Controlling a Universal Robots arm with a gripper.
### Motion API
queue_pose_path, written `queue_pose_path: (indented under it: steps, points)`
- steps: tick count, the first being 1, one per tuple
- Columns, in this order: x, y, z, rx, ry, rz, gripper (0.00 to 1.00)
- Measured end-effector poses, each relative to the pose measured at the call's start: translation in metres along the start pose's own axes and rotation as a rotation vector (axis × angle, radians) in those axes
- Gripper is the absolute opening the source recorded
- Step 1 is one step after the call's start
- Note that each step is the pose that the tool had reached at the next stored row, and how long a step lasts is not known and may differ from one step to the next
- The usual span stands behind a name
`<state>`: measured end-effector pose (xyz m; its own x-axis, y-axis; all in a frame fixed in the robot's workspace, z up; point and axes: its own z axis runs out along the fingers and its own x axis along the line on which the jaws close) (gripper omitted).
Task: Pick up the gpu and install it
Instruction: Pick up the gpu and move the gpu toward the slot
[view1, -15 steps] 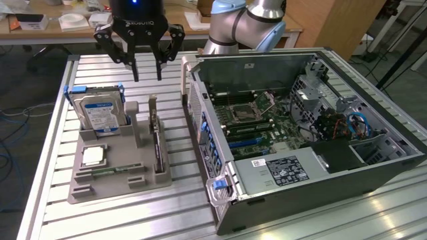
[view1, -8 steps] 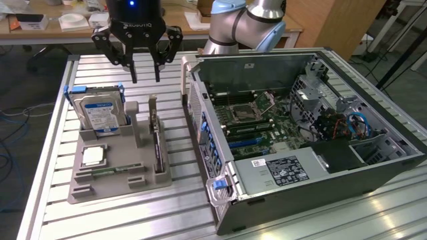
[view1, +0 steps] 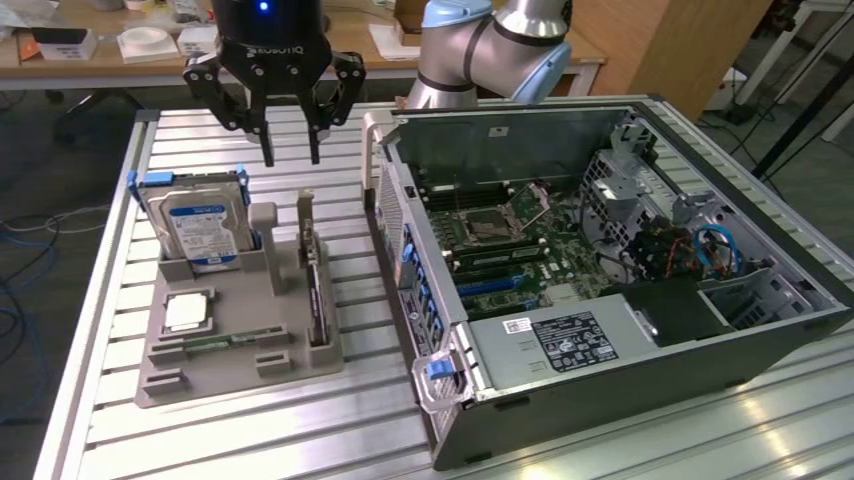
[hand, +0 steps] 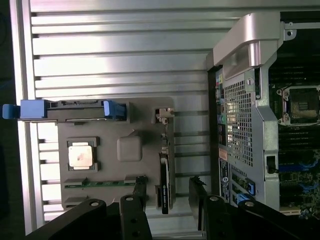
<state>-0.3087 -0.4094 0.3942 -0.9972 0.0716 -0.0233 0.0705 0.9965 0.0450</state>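
Tool (view1: 291, 158) part open, empty, no contact, well abv gpu (view1: 315, 295) upright in gray holder (view1: 220, 380)

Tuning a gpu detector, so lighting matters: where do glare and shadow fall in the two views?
Exterior view: glare streaks the table slats beside the computer case, while the gpu in the tray stands free of glare. Wrist view: the slats beyond the tray are washed white, and the gpu reads as a dark strip.
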Motion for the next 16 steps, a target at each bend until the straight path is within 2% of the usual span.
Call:
queue_pose_path:
  steps: [7,16]
  points:
    - [0.0,-0.0011,0.0014,-0.0001,-0.0001,0.0,0.47]
    - [0.0,-0.0022,0.0169,0.0022,-0.0004,0.0,0.47]
